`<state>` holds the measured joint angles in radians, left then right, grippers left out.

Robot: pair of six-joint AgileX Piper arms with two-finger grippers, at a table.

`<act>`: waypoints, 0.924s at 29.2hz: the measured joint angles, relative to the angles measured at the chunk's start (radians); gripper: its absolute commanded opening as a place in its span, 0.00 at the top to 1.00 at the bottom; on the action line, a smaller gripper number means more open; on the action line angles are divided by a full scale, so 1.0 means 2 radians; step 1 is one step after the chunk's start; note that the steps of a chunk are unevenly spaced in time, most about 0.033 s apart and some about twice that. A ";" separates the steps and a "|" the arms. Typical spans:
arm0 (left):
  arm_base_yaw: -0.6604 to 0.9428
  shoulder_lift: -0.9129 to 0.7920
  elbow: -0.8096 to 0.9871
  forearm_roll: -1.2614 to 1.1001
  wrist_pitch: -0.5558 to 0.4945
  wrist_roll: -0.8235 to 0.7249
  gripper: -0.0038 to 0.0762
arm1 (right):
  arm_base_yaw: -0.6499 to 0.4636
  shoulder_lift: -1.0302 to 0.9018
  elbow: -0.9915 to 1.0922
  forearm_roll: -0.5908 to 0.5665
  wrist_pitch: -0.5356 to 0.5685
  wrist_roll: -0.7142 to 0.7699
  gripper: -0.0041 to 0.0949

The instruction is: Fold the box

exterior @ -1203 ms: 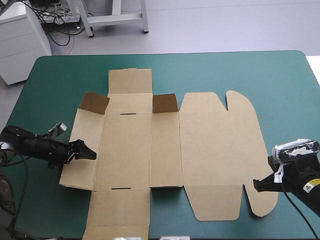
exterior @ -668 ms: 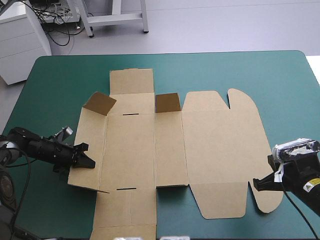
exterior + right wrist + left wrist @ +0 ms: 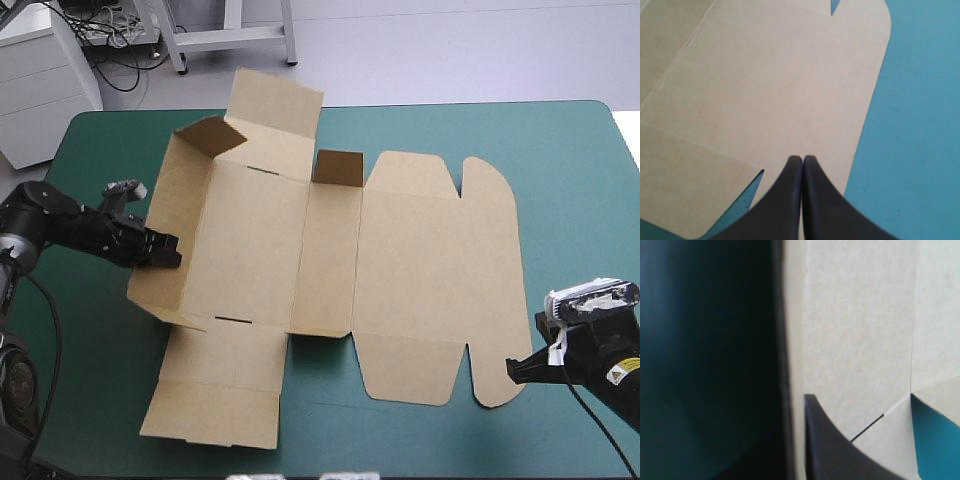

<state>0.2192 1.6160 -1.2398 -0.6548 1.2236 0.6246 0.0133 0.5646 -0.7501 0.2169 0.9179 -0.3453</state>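
Note:
The brown box (image 3: 400, 270) is a cut sheet lying mostly flat on the teal-green cover. Its left wall (image 3: 170, 230) is raised off the table, and the far flaps (image 3: 275, 105) tilt up with it. My left gripper (image 3: 172, 252) is shut on that wall's outer edge. In the left wrist view the board (image 3: 860, 330) runs edge-on between the fingers of that gripper (image 3: 797, 400), one black finger (image 3: 830, 450) against its inner face. My right gripper (image 3: 512, 370) is shut and holds nothing, next to the lid's rounded near corner. In the right wrist view its tips (image 3: 802, 159) hover at the lid's (image 3: 765, 85) notch.
The sheet's near left flap (image 3: 215, 400) lies close to the table's front edge. Bare teal-green cover (image 3: 570, 190) shows to the right of the lid and along the far edge. A short flap (image 3: 340, 168) stands upright at the sheet's far middle.
My left gripper has shut on the box's left wall and lifted it up and away. The sheet has turned and slid with it. The right arm has stayed still.

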 measured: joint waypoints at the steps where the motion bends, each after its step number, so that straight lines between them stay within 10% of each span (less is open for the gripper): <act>1: -0.020 -0.002 -0.041 0.014 0.002 -0.009 0.99 | 0.000 0.000 0.000 0.000 0.000 0.000 0.98; 13: -0.201 -0.003 -0.267 0.171 0.012 -0.030 0.99 | 0.000 0.000 0.000 0.000 -0.005 0.001 0.98; 27: -0.413 0.024 -0.298 0.469 -0.061 -0.068 0.99 | 0.000 0.000 0.000 0.003 -0.024 0.002 0.98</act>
<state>-0.6067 1.6646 -1.8365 0.2836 1.1020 0.4884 0.0133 0.5646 -0.7501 0.2237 0.8704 -0.3408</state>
